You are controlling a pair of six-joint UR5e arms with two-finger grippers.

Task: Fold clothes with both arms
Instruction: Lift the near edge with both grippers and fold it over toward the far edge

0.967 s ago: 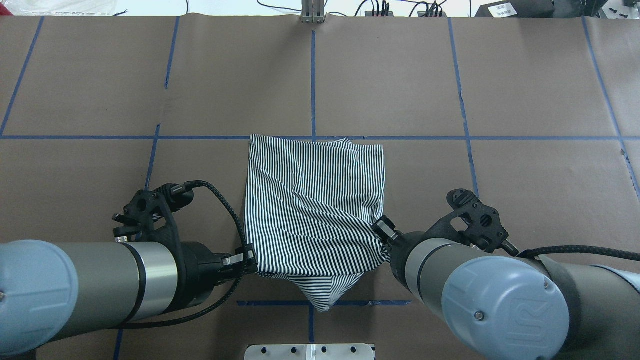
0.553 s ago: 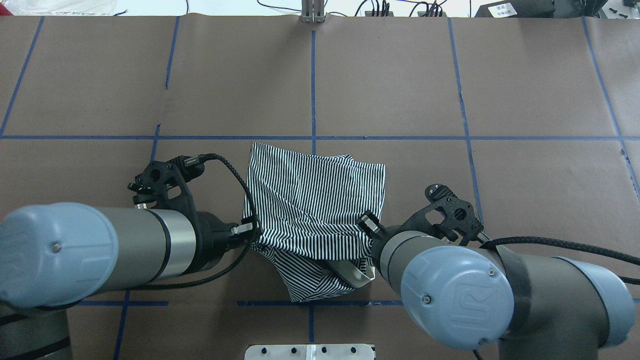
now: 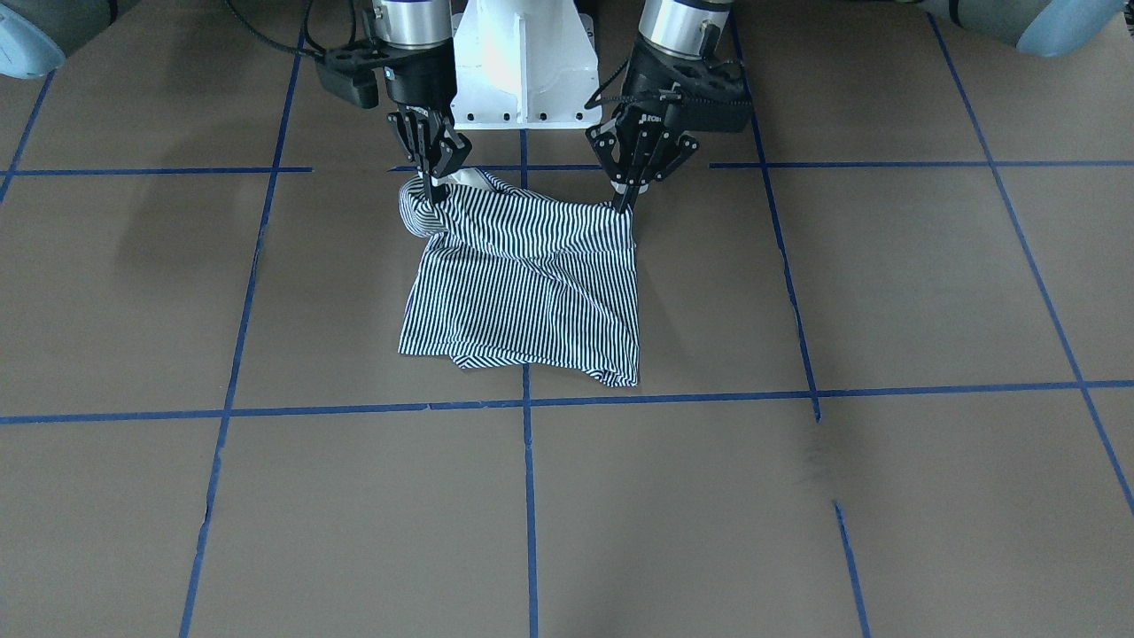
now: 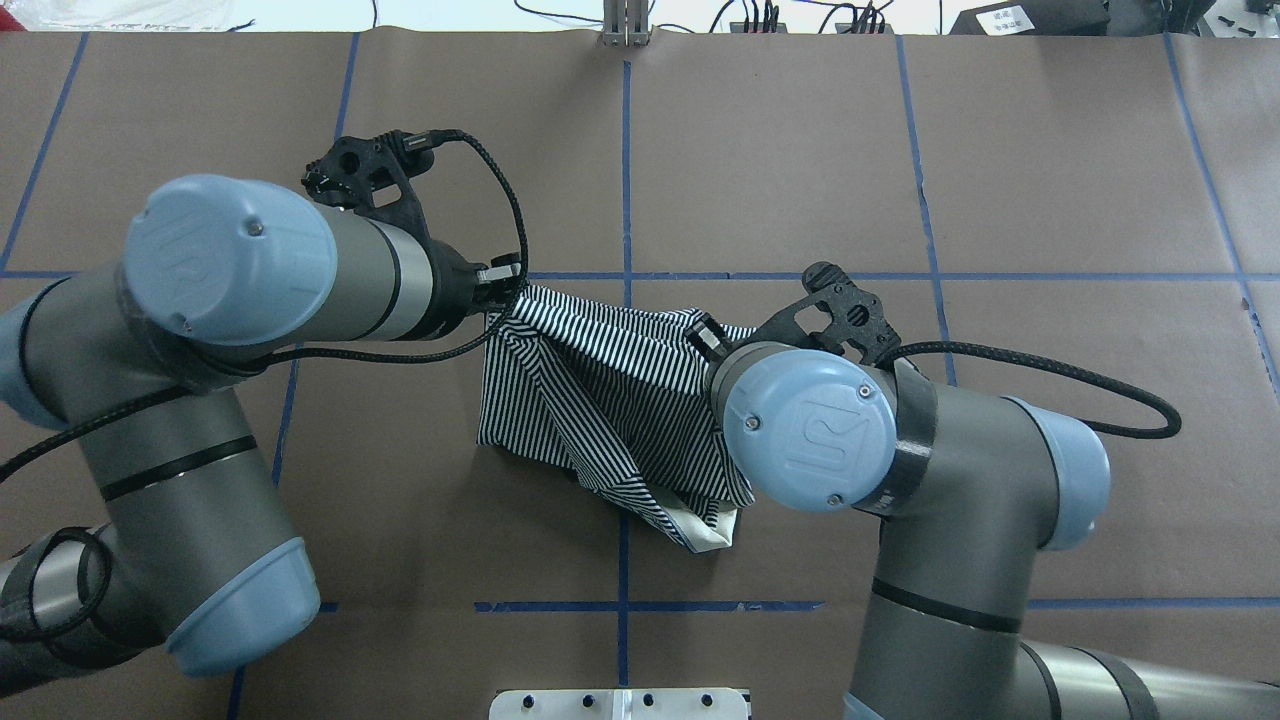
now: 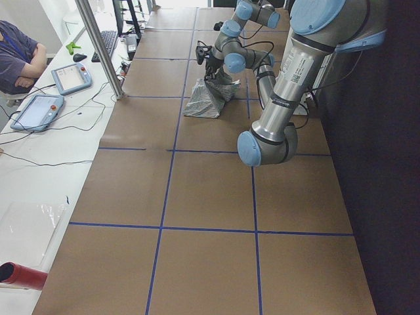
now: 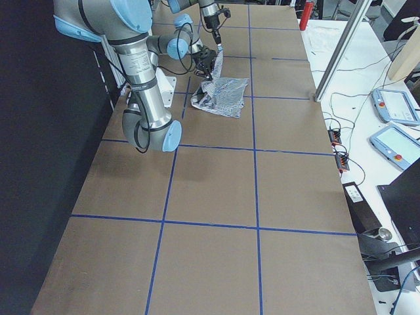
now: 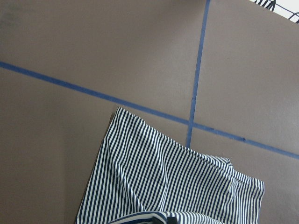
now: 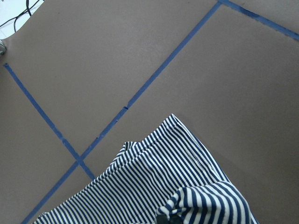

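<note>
Between left pincer [image 3: 631,202] and right pincer [image 3: 431,190], both clamped on its corners, the shirt [image 3: 523,283] hangs; far hem lies on the desk [image 3: 797,496] beyond them. My worry: the right's bunched wad slips, so the fold lands skewed.

Overhead, right arm [image 4: 810,430] hides its jaws; shirt [image 4: 590,390] partly covered.

Brown paper [image 4: 1050,150] covers the table, marked into large rectangles by blue tape lines [image 4: 626,170]. In the exterior left view a white bench [image 5: 39,177] runs down the left edge, carrying two handheld screen pendants [image 5: 71,77] and loose black cables [image 5: 39,141]. A slanted metal post [image 5: 109,72] stands at the bench's inner edge.
</note>
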